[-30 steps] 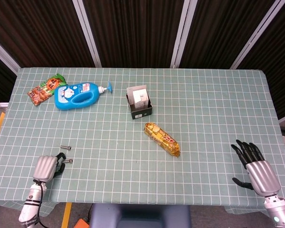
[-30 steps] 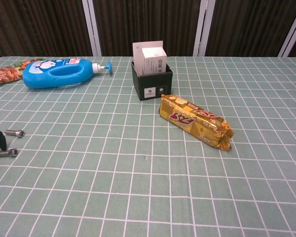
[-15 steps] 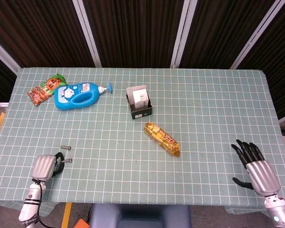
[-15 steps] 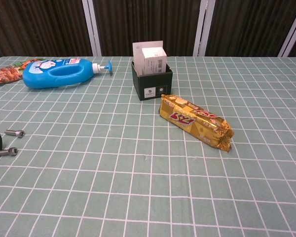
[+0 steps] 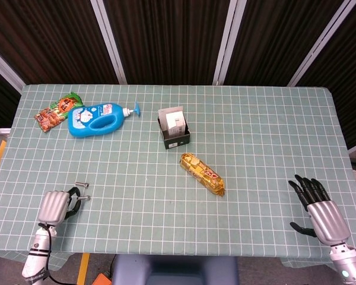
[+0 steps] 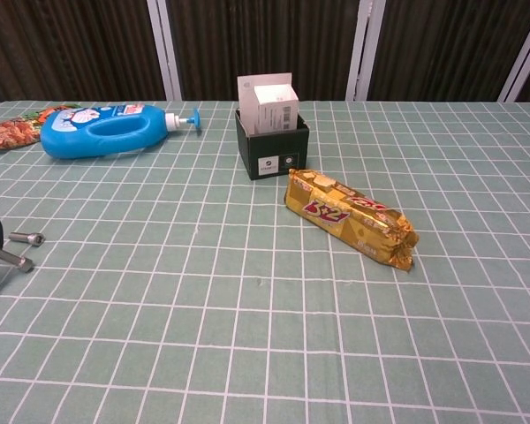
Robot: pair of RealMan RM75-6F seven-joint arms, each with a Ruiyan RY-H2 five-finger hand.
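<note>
left hand (image 5: 57,205) pinches a bolt (image 6: 9,258) in curled fingers — right hand (image 5: 317,205) spread, holding nothing.

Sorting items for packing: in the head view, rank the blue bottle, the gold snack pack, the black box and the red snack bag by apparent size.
1. blue bottle
2. gold snack pack
3. black box and red snack bag: look alike, the bag partly hidden by the bottle, so unranked.

A wide rectangular surface covered in a pale green cloth with a white grid (image 5: 267,136) fills the scene. Behind it stands a dark ribbed wall (image 5: 166,35) crossed by slanted white metal bars (image 5: 107,38). Lighting is even and soft.
</note>
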